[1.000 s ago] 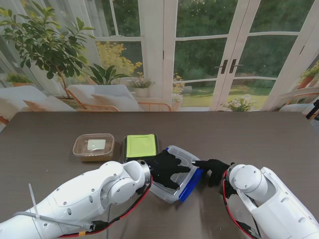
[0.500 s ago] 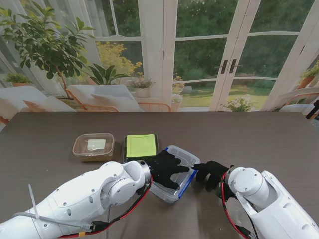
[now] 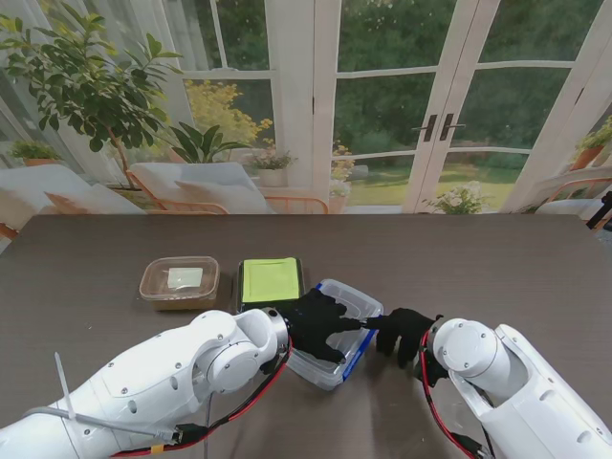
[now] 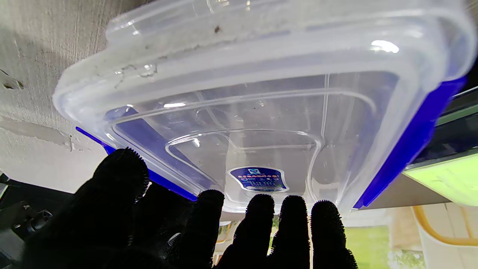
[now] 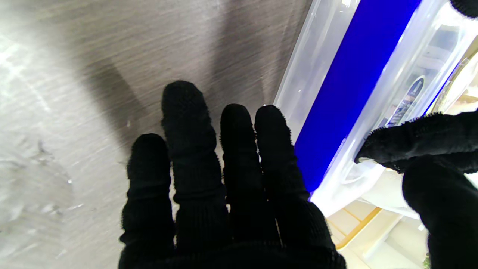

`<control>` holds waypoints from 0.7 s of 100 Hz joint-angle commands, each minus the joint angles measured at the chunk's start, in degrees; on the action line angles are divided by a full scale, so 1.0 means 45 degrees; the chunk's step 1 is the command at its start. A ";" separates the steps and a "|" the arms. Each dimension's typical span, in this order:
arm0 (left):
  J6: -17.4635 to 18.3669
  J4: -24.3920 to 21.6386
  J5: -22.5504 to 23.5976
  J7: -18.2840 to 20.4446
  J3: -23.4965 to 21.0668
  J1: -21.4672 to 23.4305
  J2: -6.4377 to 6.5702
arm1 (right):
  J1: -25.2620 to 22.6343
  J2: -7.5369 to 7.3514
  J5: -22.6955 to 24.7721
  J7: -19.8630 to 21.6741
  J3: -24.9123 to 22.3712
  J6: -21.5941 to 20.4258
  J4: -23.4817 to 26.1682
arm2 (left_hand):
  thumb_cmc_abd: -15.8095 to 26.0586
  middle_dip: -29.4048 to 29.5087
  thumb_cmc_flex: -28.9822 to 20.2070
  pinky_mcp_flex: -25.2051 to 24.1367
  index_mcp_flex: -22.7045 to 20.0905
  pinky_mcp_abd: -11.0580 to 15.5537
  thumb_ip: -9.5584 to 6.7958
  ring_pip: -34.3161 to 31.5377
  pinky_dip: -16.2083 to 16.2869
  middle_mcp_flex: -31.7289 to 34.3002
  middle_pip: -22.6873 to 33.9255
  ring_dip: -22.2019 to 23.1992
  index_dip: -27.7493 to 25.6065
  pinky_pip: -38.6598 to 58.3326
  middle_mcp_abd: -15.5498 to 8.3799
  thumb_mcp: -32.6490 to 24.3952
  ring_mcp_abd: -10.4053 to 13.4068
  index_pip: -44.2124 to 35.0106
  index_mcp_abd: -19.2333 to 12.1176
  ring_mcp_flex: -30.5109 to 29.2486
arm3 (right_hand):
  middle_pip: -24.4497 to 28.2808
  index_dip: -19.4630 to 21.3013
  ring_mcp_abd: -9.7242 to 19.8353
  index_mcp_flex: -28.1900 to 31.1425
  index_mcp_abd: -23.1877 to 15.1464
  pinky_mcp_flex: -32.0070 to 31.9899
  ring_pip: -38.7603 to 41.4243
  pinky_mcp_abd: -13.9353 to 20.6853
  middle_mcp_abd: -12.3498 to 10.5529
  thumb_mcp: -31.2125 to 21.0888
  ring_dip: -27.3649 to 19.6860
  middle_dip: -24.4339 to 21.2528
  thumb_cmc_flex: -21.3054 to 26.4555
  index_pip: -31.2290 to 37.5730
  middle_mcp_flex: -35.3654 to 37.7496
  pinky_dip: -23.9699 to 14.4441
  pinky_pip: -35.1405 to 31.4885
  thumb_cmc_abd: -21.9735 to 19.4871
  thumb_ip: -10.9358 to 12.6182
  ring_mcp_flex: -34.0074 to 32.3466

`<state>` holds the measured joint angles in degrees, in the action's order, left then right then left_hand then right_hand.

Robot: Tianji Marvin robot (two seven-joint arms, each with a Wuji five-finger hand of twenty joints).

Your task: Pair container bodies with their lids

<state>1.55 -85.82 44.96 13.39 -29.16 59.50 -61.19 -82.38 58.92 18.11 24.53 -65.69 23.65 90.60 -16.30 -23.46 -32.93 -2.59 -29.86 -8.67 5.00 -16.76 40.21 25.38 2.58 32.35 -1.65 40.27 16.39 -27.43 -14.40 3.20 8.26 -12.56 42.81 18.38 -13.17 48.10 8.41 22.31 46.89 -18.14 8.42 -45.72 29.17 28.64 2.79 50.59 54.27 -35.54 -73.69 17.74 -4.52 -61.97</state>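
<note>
Stand view, lower centre: your left hand point(image 3: 320, 323) presses flat, ungripping, on the clear lid point(image 3: 337, 335); right hand point(image 3: 402, 330) pinches its blue clip point(image 3: 364, 339). Next, snap it shut.

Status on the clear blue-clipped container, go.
Left hand flat on the clear lidded container with blue clips. Right hand at its right blue clip, thumb on the lid edge. Black box with green lid close behind; nothing blocking.

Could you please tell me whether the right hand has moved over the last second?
Yes. The right hand has slid toward the robot's left, closing on the clear box, judged against the table's far edge.
</note>
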 commanded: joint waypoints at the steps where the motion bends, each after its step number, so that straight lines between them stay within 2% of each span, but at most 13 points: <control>1: -0.0083 0.0536 -0.0021 0.0473 0.0116 0.0257 0.0120 | 0.0183 0.0243 -0.0049 0.0188 0.0197 -0.0035 0.0295 | 0.0123 -0.0265 -0.0338 -0.0310 -0.1577 0.0294 -0.0153 -0.0066 0.0100 0.0395 0.0817 0.0084 -0.0610 -0.0387 0.0043 0.0102 0.0020 -0.1307 0.1097 0.0107 | 0.0068 0.0095 -0.0020 -0.0463 -0.2045 0.2275 0.0148 -0.0529 -0.0110 -0.0390 0.0216 0.0288 -0.0080 0.0018 0.0306 0.0017 -0.0726 0.0337 -0.0132 -0.0444; 48: -0.0063 0.0469 0.0045 0.0525 -0.0170 0.0487 0.0178 | 0.0195 0.0269 -0.0107 0.0098 0.0190 0.0246 0.0383 | 0.0238 -0.0275 -0.0434 -0.0303 -0.1542 0.0327 -0.0193 -0.0165 0.0085 0.0425 0.0826 0.0152 -0.0632 -0.0517 0.0045 0.0283 -0.0018 -0.1291 0.1033 0.0098 | -0.0102 0.0051 -0.0070 -0.0623 -0.1897 0.2177 0.0134 -0.0556 -0.0043 -0.0535 0.0304 0.0467 -0.0142 -0.0088 0.0181 0.0103 -0.0813 0.0265 -0.0148 -0.0387; 56: -0.0039 0.0340 0.0137 0.0465 -0.0421 0.0664 0.0182 | 0.0033 0.0220 0.0152 0.0158 -0.0039 0.0296 0.0619 | 0.0270 -0.0279 -0.0437 -0.0304 -0.1386 0.0299 -0.0198 -0.0172 0.0126 0.0468 0.0829 0.0152 -0.0603 -0.0482 0.0056 0.0290 -0.0055 -0.1214 0.1022 0.0062 | -0.0154 0.0041 -0.0057 -0.0788 -0.1953 0.2177 0.0117 -0.0558 -0.0048 -0.0493 0.0305 0.0465 -0.0189 -0.0133 0.0068 0.0110 -0.0824 0.0244 -0.0155 -0.0350; 70: 0.0074 0.0066 0.0382 0.0172 -0.0928 0.1015 0.0163 | -0.0407 0.0131 0.0907 0.0257 -0.0592 0.0388 0.1289 | 0.0326 -0.0283 -0.0399 -0.0296 -0.0882 0.0251 -0.0206 -0.0183 0.0208 0.0563 0.0839 0.0146 -0.0530 -0.0370 0.0048 0.0303 -0.0142 -0.1018 0.0598 -0.0022 | -0.0237 0.0055 -0.0052 -0.0852 -0.2005 0.2167 0.0100 -0.0547 -0.0046 -0.0379 0.0308 0.0448 -0.0219 -0.0120 -0.0076 0.0127 -0.0826 0.0263 -0.0146 -0.0322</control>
<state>1.97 -86.44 46.09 13.11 -32.98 62.80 -61.25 -83.78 59.69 22.01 25.22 -68.26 25.31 95.11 -15.75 -23.22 -33.53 -2.60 -29.86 -8.59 5.00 -16.64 40.27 24.10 2.47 32.10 -1.71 39.50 15.36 -26.34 -13.56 3.56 8.11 -12.11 42.29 18.38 -13.17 45.58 1.35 22.31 46.89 -18.65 8.67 -47.15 29.84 29.91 2.79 49.81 54.67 -35.54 -74.54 17.74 -4.52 -61.97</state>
